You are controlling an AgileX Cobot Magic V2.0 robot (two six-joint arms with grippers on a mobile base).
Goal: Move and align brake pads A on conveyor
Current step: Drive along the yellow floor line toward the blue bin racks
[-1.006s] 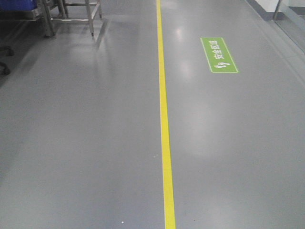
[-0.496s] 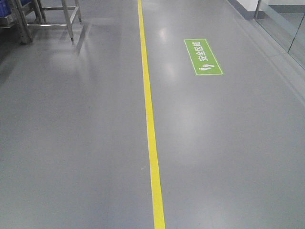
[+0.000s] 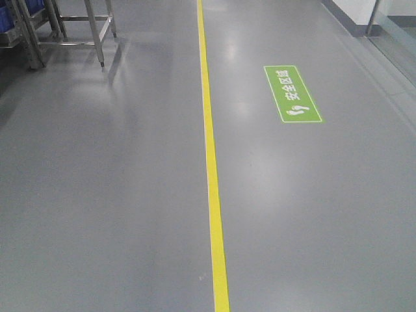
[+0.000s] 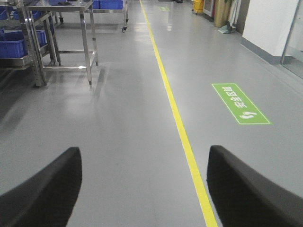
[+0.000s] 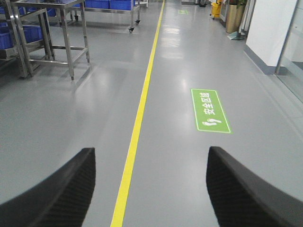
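Front view: a yellow line (image 3: 211, 162) crosses the floor (image 3: 97, 195), with a green sign (image 3: 292, 94) right of it and a steel table (image 3: 71, 29) far left.

Left wrist: the left gripper (image 4: 144, 156) has its jaws wide and empty, the line between them.

Right wrist: the right gripper (image 5: 151, 153) is likewise wide, straddling the line.

Pads and conveyor show in no view.

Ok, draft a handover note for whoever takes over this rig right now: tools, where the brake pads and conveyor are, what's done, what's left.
Tools: left tool open and empty; right tool open and empty.
Job's things: brake pads and conveyor are not in any view. The cameras show grey floor, a yellow line, a green floor sign, and a steel table and blue bins off to the left.
Done: nothing these views can confirm.
Left: likely everything. Reach the conveyor, then move and align the pads.
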